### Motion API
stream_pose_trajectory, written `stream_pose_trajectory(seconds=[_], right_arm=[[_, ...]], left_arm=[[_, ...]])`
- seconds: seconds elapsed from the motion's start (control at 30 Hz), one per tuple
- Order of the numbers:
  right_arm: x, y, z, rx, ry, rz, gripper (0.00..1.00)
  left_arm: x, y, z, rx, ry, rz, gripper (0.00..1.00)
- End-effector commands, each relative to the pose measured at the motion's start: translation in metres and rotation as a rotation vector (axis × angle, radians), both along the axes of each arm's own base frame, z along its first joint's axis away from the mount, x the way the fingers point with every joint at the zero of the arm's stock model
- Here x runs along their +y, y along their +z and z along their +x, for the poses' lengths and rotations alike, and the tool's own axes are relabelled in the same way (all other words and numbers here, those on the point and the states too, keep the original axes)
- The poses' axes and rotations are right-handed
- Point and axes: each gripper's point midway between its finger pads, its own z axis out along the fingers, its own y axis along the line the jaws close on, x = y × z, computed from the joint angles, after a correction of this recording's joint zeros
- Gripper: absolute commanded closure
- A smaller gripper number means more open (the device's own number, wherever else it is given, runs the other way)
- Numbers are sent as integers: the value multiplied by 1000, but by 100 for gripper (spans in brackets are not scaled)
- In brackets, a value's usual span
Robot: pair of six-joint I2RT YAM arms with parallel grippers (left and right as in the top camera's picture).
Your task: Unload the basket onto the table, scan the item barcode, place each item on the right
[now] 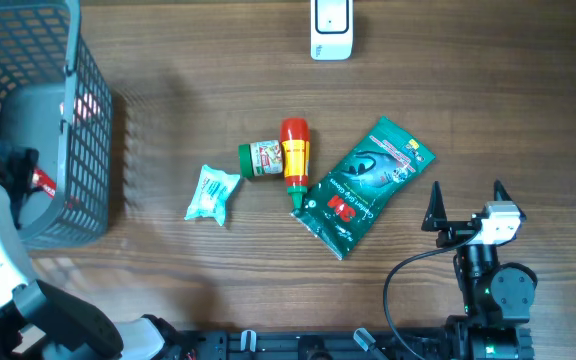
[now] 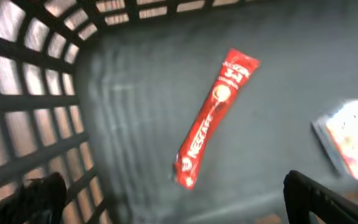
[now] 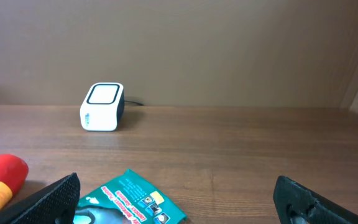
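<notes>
Inside basket (image 2: 36, 93) walls, left pincer (image 2: 178, 205) wide over sachet (image 2: 213, 118).

left claw (image 2: 173, 177): spread wide, empty | right claw (image 1: 466, 190): spread wide, empty

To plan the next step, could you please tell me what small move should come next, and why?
Probably lower the left gripper to the red sachet and close on it. It stands open above the red sachet, which lies loose on the basket floor near a small packet. That item therefore still has to be picked up, while the green package waits on the table.
</notes>
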Motion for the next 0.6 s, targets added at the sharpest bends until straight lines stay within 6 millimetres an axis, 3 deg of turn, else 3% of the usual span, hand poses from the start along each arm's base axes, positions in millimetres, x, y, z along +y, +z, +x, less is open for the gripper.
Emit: stream_pose_trajectory(seconds=[0.0,0.33,0.57], right_arm=[[4,1,0,-6,22,-12,0],[4,1,0,-6,22,-12,1],[4,1,0,-6,22,-12,0]], left_arm=[[1,-25,-5,-17,53,-16,0],[9,-60,4,-25,24,12,0],[3,-117,6,84,-57,-85,0]])
